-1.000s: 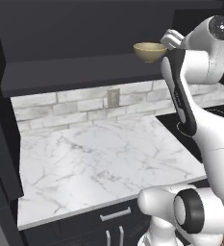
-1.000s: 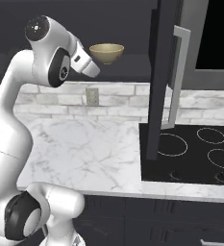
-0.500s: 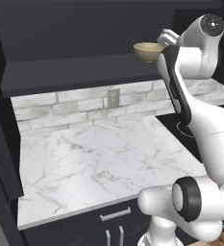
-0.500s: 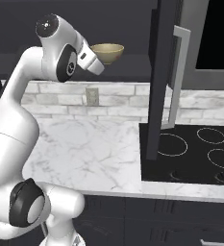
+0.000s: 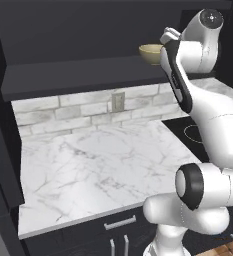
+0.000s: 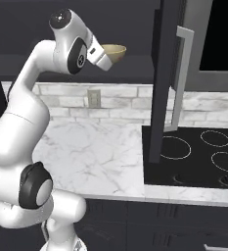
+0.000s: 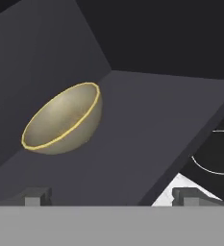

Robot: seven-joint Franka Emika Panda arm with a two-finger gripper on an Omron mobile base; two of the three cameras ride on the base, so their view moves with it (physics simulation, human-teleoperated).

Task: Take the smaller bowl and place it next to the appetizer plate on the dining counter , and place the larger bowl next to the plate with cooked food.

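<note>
Dark shelf carried the smaller bowl; the pincer stood fully open before it, holding nothing.

marble counter, black cooktop — wall outlet

We note the smaller bowl stands alone on the dark shelf, with bare shelf on all sides and open space between it and the spread gripper. The cabinet's back wall rises close behind the bowl. An open cabinet door hangs just beside the shelf, over the stovetop.
</note>
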